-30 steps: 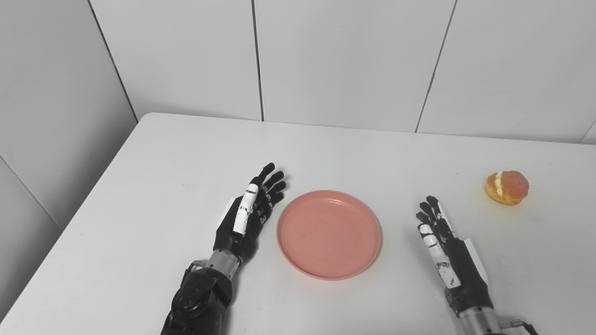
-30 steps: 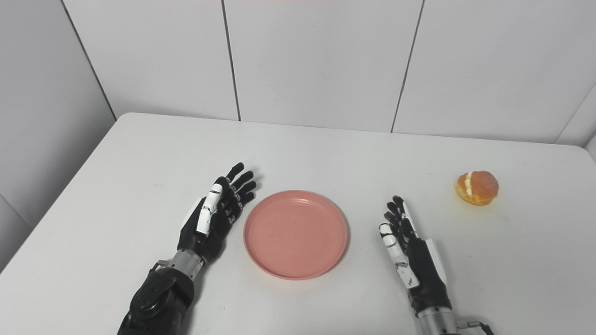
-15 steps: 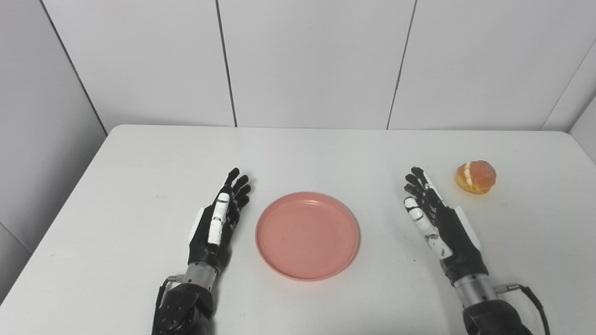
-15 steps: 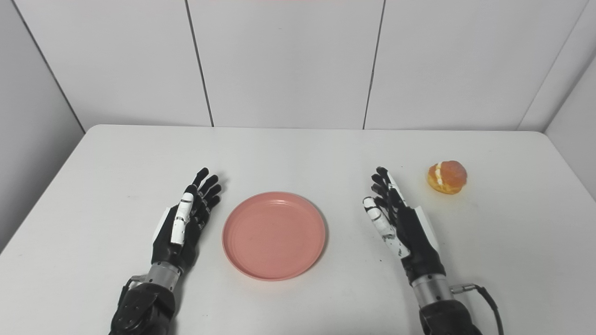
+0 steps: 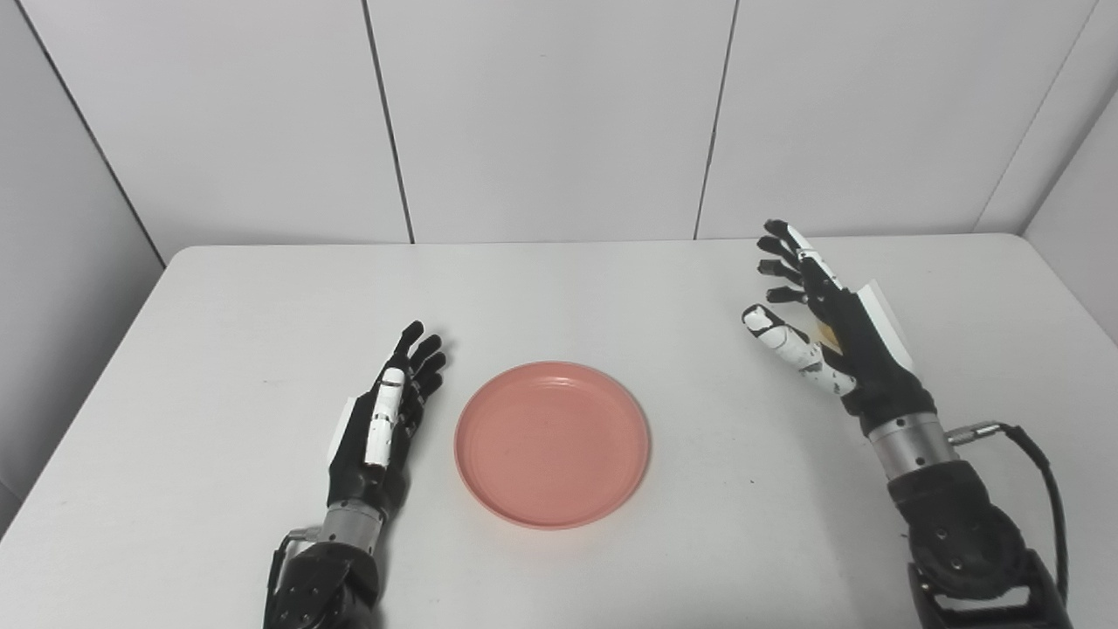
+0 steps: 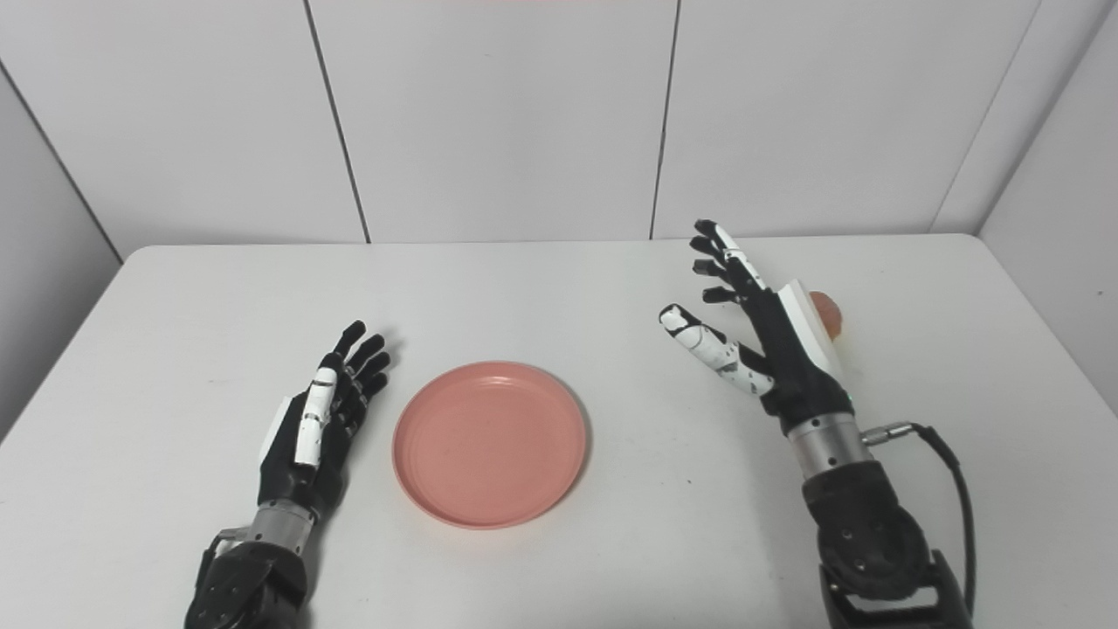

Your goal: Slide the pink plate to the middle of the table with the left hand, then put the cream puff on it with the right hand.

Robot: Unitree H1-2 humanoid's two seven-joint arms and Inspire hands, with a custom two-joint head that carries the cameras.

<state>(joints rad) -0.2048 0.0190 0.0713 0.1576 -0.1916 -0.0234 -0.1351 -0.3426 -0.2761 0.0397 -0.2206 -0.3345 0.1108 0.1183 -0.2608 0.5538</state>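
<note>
The pink plate (image 5: 552,443) lies flat near the middle of the white table (image 5: 611,297), with nothing on it. My left hand (image 5: 381,428) rests open on the table just left of the plate, not touching it. My right hand (image 5: 821,328) is raised above the table at the right, open with fingers spread. The cream puff (image 6: 827,315) is almost hidden behind that hand; only a small orange edge shows in the right eye view. The hand holds nothing.
White wall panels rise behind the table's far edge. A black cable (image 5: 1039,472) runs from my right wrist. The table's right edge (image 5: 1079,306) is close to the cream puff.
The camera has turned right, shifting the whole picture left. My right hand has lifted and moved forward toward the cream puff, now covering it, with its fingers spread wider. The left hand and plate stayed put.
</note>
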